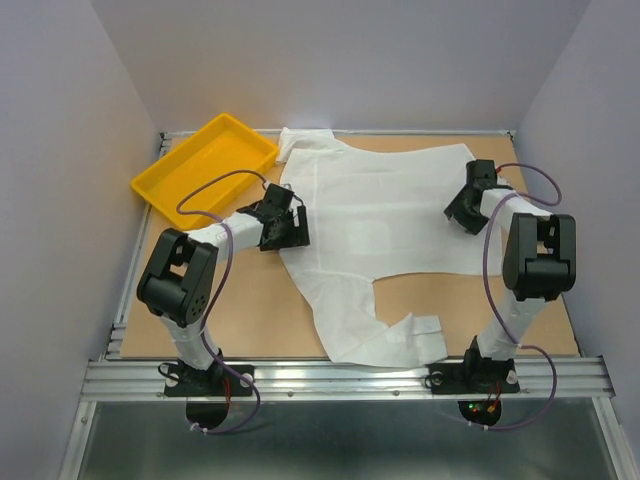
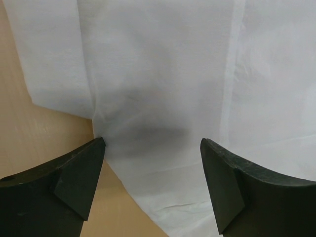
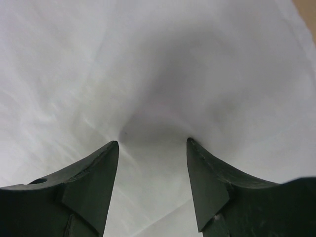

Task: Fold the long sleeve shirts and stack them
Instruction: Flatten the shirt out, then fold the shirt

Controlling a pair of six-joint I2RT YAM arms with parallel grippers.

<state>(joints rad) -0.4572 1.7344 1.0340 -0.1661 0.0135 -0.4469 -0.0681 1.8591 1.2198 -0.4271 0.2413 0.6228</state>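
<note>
Left gripper [image 1: 283, 226] spread wide and holding nothing, poised low over the left border of the white shirt [image 1: 390, 215], some way in from the left edge of the surface [image 1: 250, 320]. From the wrist view, one fingertip [image 2: 86, 163] right at the cloth's edge with bare tan surface beneath, the other well over the fabric; contact with the cloth impossible to tell from here. Over to the right gripper [image 3: 153, 143]: jaws about half apart, tips down on the shirt's right side, near the right edge of the surface. Cloth dimpled and shadowed between the fingers [image 3: 98, 173], creases fanning out from the tips, but no fold clamped. Shirt itself laid out flat across the middle of the surface, body running from one gripper to the other. Far-left corner of the fabric up just beside the yellow tray [image 1: 205, 160], that tray sitting askew in the far-left corner of the surface. One long sleeve [image 1: 345, 315] trailing down toward the near edge, then doubled back to the right, cuff [image 1: 428, 330] lying close to the near edge, roughly centre. Both arms bent in over the cloth, one from each side.
</note>
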